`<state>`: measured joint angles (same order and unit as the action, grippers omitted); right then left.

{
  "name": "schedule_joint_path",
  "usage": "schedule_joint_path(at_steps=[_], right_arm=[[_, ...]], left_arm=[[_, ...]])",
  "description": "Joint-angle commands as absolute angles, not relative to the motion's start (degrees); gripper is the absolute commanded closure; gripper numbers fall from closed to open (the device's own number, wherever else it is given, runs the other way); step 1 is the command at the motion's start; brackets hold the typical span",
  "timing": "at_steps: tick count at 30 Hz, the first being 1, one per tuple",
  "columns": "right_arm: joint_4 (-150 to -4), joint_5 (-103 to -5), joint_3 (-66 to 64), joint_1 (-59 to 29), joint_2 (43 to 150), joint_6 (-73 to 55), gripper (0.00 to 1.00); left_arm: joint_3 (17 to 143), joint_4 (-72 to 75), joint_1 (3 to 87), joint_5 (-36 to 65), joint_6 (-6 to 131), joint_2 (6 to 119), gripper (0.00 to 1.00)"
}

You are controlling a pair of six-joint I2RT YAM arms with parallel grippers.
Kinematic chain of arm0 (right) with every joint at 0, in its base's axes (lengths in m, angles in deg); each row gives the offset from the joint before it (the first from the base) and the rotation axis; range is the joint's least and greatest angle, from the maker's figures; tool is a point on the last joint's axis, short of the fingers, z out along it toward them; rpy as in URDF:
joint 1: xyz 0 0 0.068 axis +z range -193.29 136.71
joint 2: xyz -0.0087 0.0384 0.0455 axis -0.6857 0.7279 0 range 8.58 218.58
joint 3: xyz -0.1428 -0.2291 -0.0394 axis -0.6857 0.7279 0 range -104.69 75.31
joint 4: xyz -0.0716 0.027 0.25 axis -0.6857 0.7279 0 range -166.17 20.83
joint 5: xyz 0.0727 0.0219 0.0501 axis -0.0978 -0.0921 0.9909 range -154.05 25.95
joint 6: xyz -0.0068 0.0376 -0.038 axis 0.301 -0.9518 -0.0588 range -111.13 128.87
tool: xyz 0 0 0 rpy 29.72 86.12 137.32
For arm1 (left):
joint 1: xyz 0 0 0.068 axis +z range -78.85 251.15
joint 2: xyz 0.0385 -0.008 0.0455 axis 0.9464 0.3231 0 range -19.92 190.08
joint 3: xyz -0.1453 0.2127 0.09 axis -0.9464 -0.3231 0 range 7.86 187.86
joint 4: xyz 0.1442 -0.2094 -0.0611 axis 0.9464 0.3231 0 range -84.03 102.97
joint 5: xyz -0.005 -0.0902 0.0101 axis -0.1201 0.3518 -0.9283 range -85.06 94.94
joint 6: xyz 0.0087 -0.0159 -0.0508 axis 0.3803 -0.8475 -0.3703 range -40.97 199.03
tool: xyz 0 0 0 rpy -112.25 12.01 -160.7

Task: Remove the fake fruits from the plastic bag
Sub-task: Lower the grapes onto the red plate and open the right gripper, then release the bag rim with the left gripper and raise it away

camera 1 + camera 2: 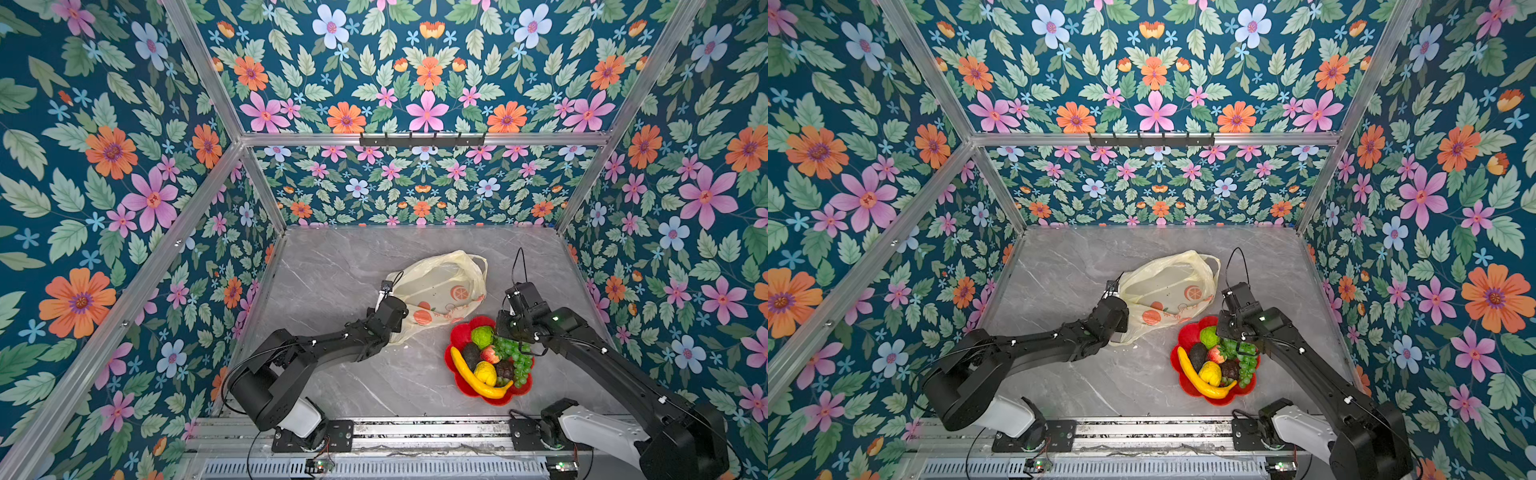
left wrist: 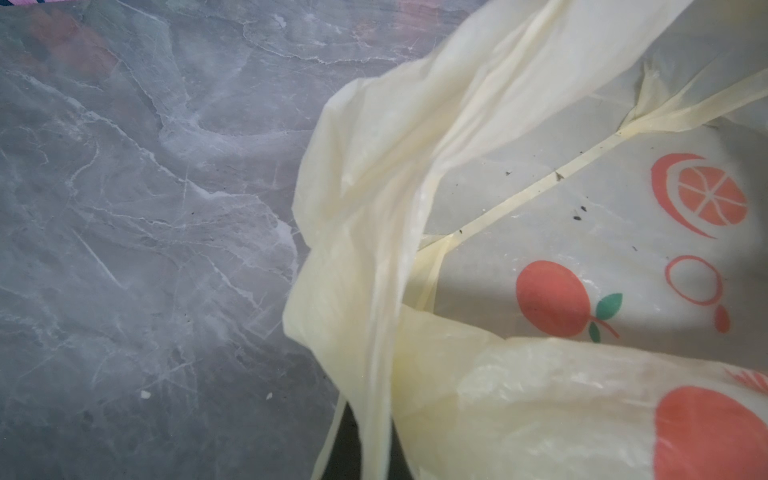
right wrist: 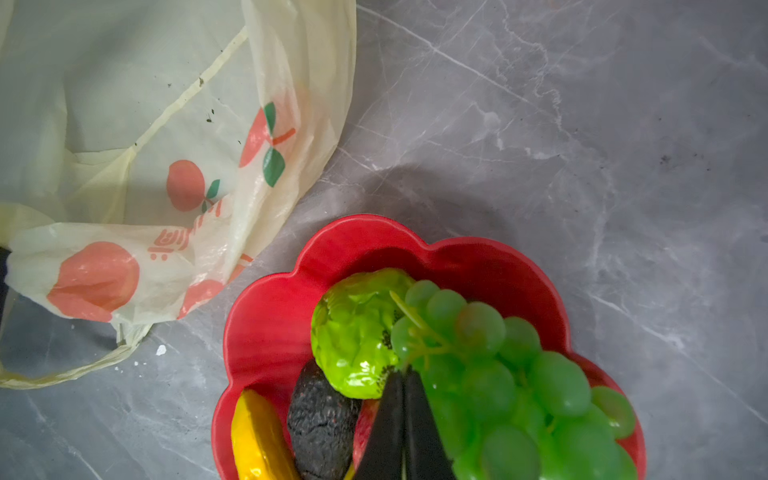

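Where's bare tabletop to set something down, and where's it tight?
Free: the table strip between plastic bag and back wall; the front patch between left arm and red dish. Tight: the narrow gap between bag and dish; dish is full of fake fruits.

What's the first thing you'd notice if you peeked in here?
The red flower-shaped dish at the front right of the table grabs the eye, heaped with a yellow banana, green grapes and a strawberry. Just behind it, near the middle, the cream plastic bag with orange prints stands open, its left end held by the left gripper. All around, the walls are covered in big pink and orange flowers.
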<state>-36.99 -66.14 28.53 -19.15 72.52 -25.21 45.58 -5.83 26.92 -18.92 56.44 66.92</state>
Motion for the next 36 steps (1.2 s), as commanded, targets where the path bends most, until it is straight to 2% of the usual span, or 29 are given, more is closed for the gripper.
schedule_joint_path(at_steps=[1,5,12,14,19,26,36], right_arm=[[-38.28,-65.11,28.3,-19.12,73.89,-23.96,0.99],[-37.48,-65.45,28.05,-19.13,74.83,-23.32,0.87],[-35.7,-67.69,27.86,-19.16,72.01,-22.82,0.52],[-35.24,-68.62,27.4,-19.19,71.52,-22.23,0.45],[-33.23,-71.7,26.14,-19.14,69.95,-21.09,0.39],[-31.93,-74.82,26.93,-19.45,63.63,-21.08,0.34],[-29.49,-74.87,29.93,-22.02,57.23,-22.31,0.25]], left_arm=[[46.25,-5.63,26.94,-19.06,56.39,67.17,0.95],[46.4,-5.55,26.95,-18.63,56.62,67.43,0.95],[47.55,-6.1,26.97,-17.49,57.43,69.37,0.95],[49.44,-4.75,26.98,-16.9,57.92,71.0,0.95],[59.4,2.39,27.01,-16.09,60.77,75.81,0.96],[76.88,9.64,27.62,-21.21,70.71,86.09,0.96],[98.97,18.43,32.48,-13.96,80.24,98.93,0.95]])
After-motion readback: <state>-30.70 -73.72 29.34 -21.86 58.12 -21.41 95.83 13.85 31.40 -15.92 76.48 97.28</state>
